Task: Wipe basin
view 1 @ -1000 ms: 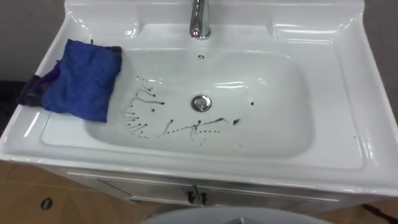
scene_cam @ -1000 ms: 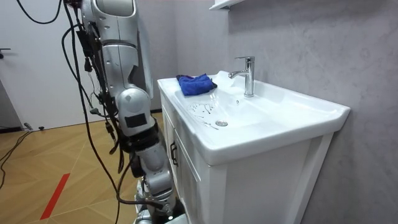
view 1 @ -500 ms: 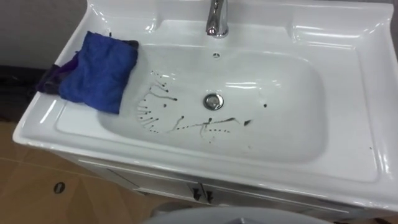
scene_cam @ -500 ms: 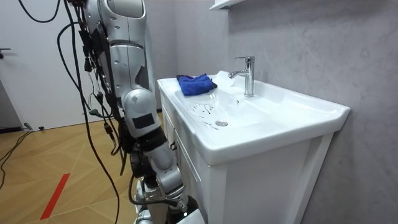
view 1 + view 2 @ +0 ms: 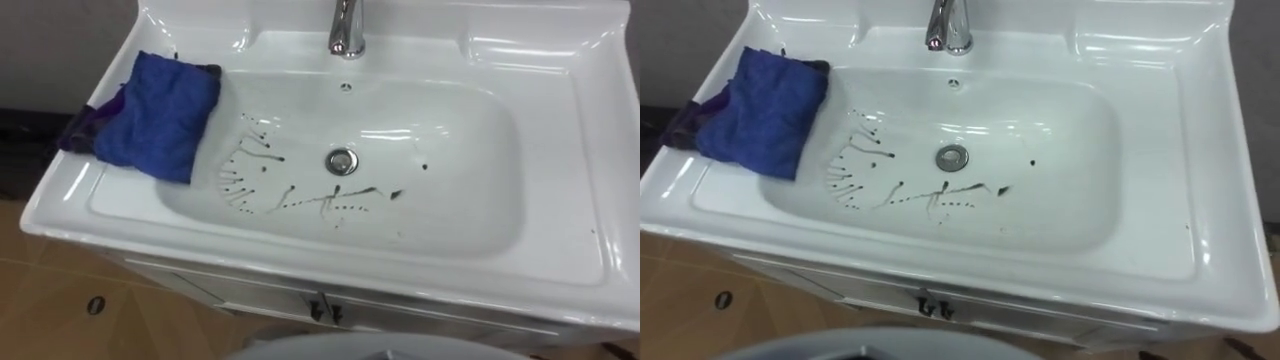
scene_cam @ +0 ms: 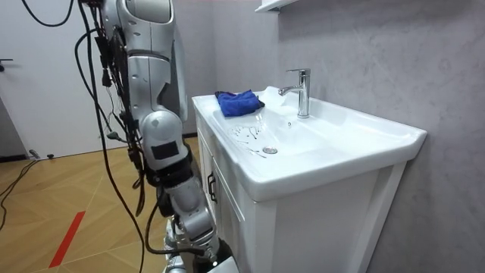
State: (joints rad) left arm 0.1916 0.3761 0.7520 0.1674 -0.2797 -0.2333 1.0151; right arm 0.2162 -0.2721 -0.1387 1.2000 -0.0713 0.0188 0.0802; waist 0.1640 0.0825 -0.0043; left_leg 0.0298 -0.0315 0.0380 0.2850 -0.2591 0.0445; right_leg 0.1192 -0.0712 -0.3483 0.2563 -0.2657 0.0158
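**Robot at the vanity, cloth not yet taken up**
The right hand (image 6: 191,231) hung low beside the cabinet (image 6: 227,220); whether its fingers were loose or curled could not be told. The blue cloth (image 5: 158,113) lay bunched on the basin (image 5: 470,215) at its left ledge, in no hand. Dark streaks (image 5: 300,195) lay left of and below the drain (image 5: 342,160). The step called for gripping the cloth mid-bundle, pressing it flat, and sweeping toward the drain, clear of the faucet (image 5: 346,25).

Standing upright; right arm hangs at side, elbow slightly bent, right hand (image 6: 191,229) low.
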